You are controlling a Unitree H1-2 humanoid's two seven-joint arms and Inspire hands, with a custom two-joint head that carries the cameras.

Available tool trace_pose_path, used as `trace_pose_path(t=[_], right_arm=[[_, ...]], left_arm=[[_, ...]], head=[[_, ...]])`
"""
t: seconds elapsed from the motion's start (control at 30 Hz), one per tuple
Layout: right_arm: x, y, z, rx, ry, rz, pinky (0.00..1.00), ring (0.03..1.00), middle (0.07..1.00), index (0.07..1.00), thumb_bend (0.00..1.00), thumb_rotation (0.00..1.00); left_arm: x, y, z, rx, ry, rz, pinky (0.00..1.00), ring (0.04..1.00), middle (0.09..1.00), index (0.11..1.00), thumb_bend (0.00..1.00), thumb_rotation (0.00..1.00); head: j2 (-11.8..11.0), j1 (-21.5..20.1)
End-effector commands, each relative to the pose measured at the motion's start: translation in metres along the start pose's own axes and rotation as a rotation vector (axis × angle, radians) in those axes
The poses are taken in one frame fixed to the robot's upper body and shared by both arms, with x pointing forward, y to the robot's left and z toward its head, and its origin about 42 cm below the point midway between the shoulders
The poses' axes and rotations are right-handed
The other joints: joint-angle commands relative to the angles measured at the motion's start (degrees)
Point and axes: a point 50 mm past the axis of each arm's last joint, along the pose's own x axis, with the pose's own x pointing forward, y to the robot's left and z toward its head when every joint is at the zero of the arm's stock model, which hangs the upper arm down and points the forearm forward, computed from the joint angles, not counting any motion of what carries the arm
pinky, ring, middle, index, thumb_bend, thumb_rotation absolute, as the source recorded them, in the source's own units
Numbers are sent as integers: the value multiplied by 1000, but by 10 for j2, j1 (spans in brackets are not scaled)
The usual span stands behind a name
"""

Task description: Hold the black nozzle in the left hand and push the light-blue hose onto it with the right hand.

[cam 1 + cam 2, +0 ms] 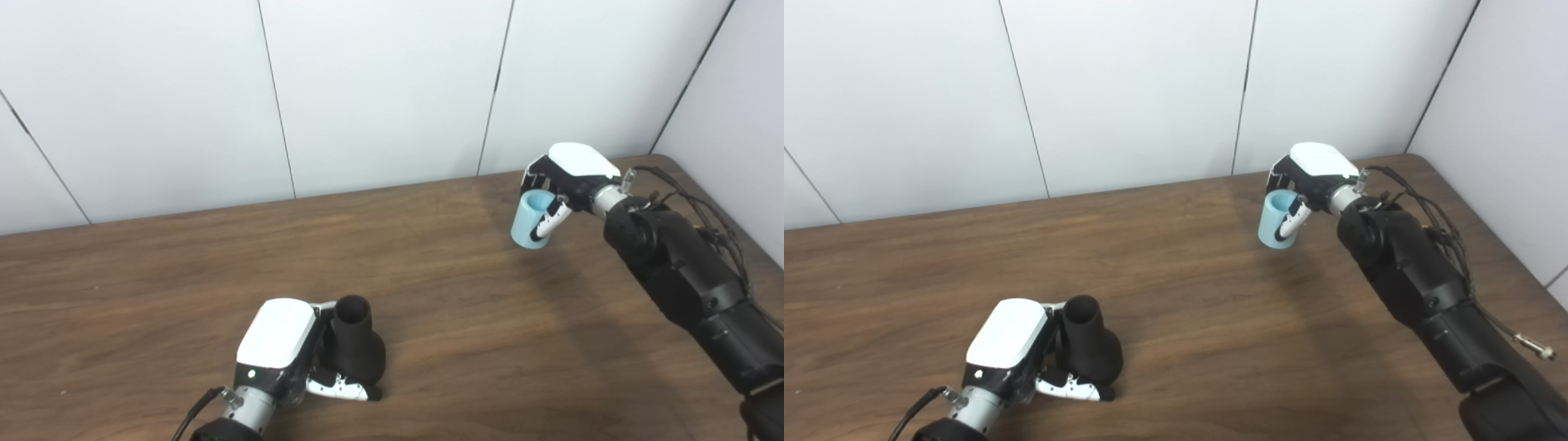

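The black nozzle [357, 346] stands upright near the front of the wooden table [429, 294], its narrow open end pointing up. My left hand [288, 352] is wrapped around its flared base, with the thumb across the front. Far to the right and toward the back, the short light-blue hose [530, 219] stands upright on or just above the table. My right hand [566, 177] is shut on it from above and behind, the thumb lying down its near side. Nozzle and hose are well apart.
White wall panels [380, 92] run along the table's back edge, and a side wall [747, 110] closes in past the rounded back right corner. The black right arm [686, 275], with loose cables, lies over the table's right side.
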Motion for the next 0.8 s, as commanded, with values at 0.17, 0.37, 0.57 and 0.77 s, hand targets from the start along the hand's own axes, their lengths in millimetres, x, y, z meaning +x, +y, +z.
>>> trace_pose_path(t=[0.17, 0.37, 0.57, 0.77], right_arm=[[3, -28, -4, -19, 0, -92, 330, 431, 544, 460, 497, 0], [2, -29, -4, -30, 5, -87, 329, 431, 550, 467, 496, 0], [-12, -44, 10, -49, -56, -133, 327, 430, 545, 475, 497, 0], [-40, -65, 43, 68, -100, -180, 350, 376, 489, 515, 506, 0]], left_arm=[[-15, -25, -9, 17, 53, -151, 306, 371, 475, 484, 527, 0], [-14, -25, -8, 13, 50, -144, 302, 364, 475, 484, 527, 0], [-15, -24, -5, 16, 52, -147, 292, 363, 475, 484, 527, 0], [-16, -25, -2, 21, 63, -162, 318, 393, 402, 492, 523, 0]], head=[[2, -1], [2, 0], [6, 10], [8, 30]])
